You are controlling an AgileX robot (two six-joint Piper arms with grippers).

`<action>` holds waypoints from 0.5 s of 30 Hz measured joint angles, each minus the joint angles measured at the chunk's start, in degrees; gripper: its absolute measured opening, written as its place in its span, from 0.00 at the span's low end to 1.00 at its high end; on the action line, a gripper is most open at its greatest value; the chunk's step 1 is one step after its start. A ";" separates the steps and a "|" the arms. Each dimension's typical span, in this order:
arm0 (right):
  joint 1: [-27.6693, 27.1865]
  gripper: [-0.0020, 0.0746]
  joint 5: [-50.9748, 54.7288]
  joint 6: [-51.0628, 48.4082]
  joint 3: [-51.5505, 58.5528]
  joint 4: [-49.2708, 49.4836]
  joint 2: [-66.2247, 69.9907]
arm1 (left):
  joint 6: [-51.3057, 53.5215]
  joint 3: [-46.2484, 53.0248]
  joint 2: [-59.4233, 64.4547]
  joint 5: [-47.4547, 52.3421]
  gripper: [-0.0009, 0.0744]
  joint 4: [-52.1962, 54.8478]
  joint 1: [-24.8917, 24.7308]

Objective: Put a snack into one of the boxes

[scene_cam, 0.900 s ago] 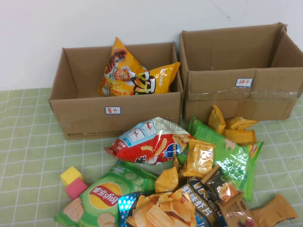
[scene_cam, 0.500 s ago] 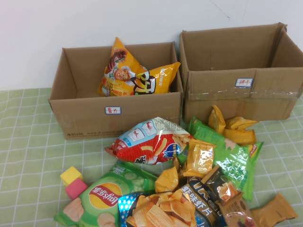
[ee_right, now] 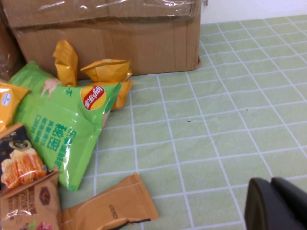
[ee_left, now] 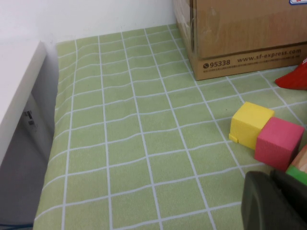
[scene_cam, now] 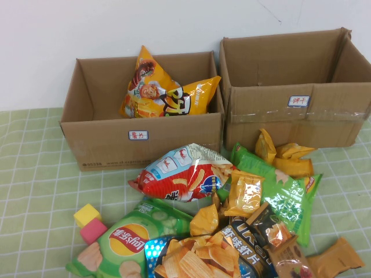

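Two brown cardboard boxes stand at the back. The left box [scene_cam: 142, 139] holds one orange chip bag [scene_cam: 165, 92]. The right box [scene_cam: 295, 110] looks empty. A pile of snacks lies in front: a red-and-white chip bag [scene_cam: 182, 174], a green Lay's bag [scene_cam: 130, 240], another green Lay's bag [scene_cam: 278, 185] and small orange packets [scene_cam: 290, 156]. Neither arm shows in the high view. My left gripper [ee_left: 276, 201] is shut and empty, low over the cloth near the blocks. My right gripper [ee_right: 278, 203] is shut and empty over the cloth, beside the snack pile.
A yellow block [scene_cam: 87, 214] and a pink block [scene_cam: 93, 230] lie left of the pile; they also show in the left wrist view [ee_left: 252, 123]. A green checked cloth [scene_cam: 35, 191] covers the table. A white wall is behind the boxes.
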 joint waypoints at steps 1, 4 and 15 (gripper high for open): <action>0.00 0.02 0.00 0.00 0.00 0.00 0.00 | 0.00 0.00 0.00 0.00 0.01 0.00 0.00; 0.00 0.02 0.00 0.00 0.00 0.00 0.00 | 0.12 0.00 0.00 0.00 0.01 0.00 0.00; 0.00 0.02 -5.17 0.00 0.51 0.00 0.00 | 0.12 0.53 0.00 -9.24 0.01 0.00 0.00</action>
